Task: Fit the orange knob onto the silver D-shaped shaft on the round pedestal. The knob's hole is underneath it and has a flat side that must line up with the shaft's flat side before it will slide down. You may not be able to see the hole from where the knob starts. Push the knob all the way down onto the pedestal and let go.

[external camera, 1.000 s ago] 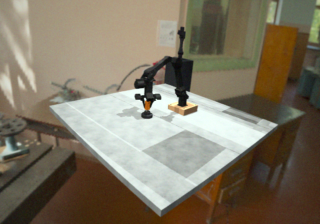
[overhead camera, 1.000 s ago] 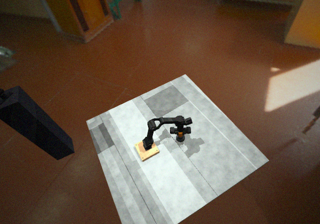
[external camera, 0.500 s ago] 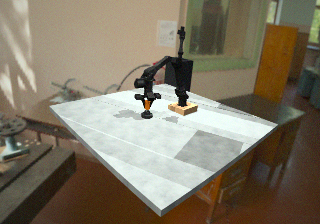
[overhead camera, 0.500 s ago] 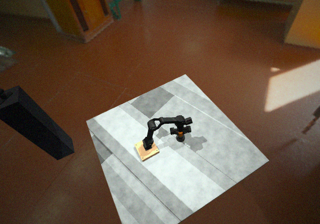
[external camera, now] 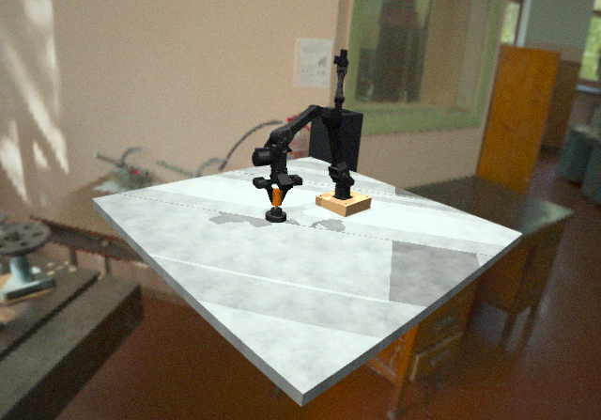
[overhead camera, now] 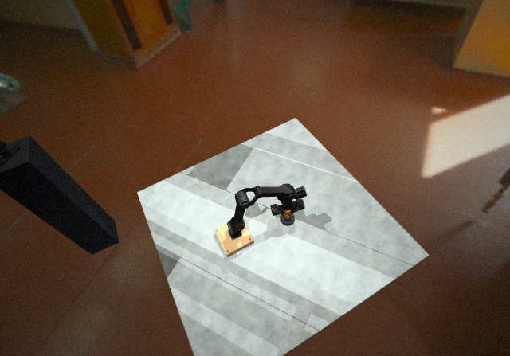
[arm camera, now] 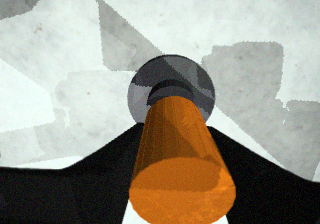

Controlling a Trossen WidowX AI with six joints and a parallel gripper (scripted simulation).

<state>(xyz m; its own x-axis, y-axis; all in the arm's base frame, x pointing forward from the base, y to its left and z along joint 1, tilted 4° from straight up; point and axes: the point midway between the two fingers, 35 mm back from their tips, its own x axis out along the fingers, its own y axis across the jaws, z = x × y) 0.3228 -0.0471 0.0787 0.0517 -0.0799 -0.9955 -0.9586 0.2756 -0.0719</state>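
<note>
The orange knob (overhead camera: 287,213) (external camera: 277,195) (arm camera: 181,196) is upright between the fingers of my gripper (overhead camera: 287,215) (external camera: 277,200) (arm camera: 174,130), which is shut on it. The dark round pedestal (overhead camera: 287,222) (external camera: 276,218) (arm camera: 167,66) stands on the table directly below the knob. In the exterior view, the knob's lower end is just above the pedestal's raised centre, with a thin pale sliver between them. The wrist view shows the knob's lower end over the near part of that raised centre. The shaft's flat side and the knob's hole are hidden.
The arm's wooden base block (overhead camera: 233,240) (external camera: 344,205) stands on the pale table (overhead camera: 263,261) (external camera: 291,308) beside the pedestal. Arm shadows and grey patches lie across the table top. A dark tall box (overhead camera: 57,196) is beyond the table's edge.
</note>
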